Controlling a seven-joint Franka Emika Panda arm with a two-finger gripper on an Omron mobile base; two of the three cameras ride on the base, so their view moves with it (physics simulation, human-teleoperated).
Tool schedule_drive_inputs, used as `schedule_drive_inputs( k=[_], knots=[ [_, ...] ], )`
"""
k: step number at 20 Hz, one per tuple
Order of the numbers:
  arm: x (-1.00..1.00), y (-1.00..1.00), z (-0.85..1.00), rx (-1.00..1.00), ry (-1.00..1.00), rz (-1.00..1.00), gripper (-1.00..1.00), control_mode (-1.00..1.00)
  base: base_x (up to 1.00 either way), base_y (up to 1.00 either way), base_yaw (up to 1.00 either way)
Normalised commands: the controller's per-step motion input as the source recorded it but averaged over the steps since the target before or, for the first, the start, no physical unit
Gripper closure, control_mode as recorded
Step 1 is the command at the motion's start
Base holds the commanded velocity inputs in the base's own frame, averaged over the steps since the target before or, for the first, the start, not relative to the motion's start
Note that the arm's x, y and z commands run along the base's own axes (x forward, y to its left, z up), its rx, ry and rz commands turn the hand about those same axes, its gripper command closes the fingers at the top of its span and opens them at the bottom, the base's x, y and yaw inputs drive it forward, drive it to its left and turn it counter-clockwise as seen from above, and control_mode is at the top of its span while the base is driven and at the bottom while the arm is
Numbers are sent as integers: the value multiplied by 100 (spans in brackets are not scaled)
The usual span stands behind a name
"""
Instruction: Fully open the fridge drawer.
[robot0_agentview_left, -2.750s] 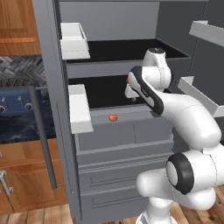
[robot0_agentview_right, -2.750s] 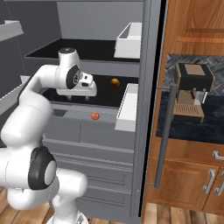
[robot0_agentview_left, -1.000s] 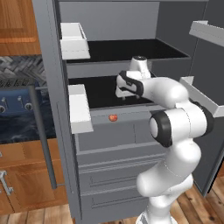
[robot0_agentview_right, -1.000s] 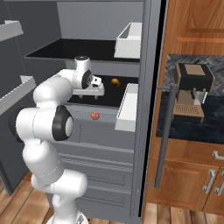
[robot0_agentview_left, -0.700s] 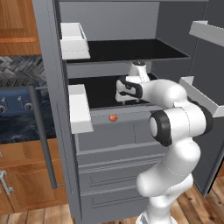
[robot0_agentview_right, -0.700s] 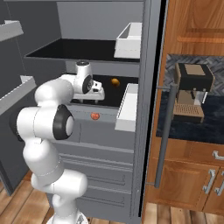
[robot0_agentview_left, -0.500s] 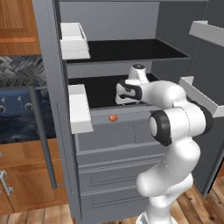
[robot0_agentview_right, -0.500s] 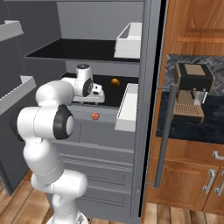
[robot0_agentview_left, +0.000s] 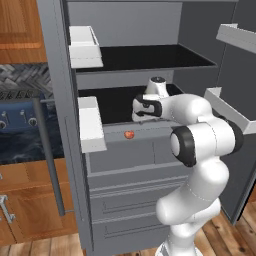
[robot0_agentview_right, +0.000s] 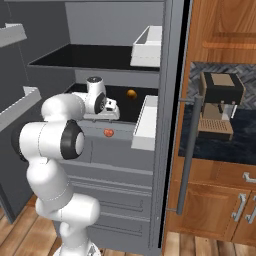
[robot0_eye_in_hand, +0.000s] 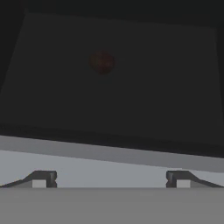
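No readable text or labels appear anywhere, though dim areas may hide some.

You have one arm with one gripper (robot0_eye_in_hand: 111, 179). Two white door bins (robot0_agentview_left: 85, 47) (robot0_agentview_left: 91, 124) on the near door, two more (robot0_agentview_left: 235, 36) (robot0_agentview_left: 227, 107) on the far door. Two black shelves (robot0_agentview_left: 145, 57) (robot0_agentview_left: 117, 100). One orange (robot0_agentview_right: 131, 94). One red ball (robot0_agentview_left: 129, 134). One coffee machine (robot0_agentview_right: 219, 102).

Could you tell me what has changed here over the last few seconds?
The arm swung across the fridge front and brought the gripper down to the top edge of the fridge drawer, jaws apart and holding nothing. The drawer, the small red ball inside it and the white door bins stayed put.
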Motion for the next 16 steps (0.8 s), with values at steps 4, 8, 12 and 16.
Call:
schedule_drive_inputs(
  k=[4, 8, 12, 16],
  knots=[
    [-43, 0, -55, 0, 8, 0, -100, -100, 0, 0, 0],
    [-62, 0, -64, 0, 15, 0, -100, -100, 0, 0, 0],
    [-65, 0, -64, 0, 17, 0, -100, -100, 0, 0, 0],
    [-66, -1, -33, 0, 8, 0, -100, -100, 0, 0, 0]
  ],
)
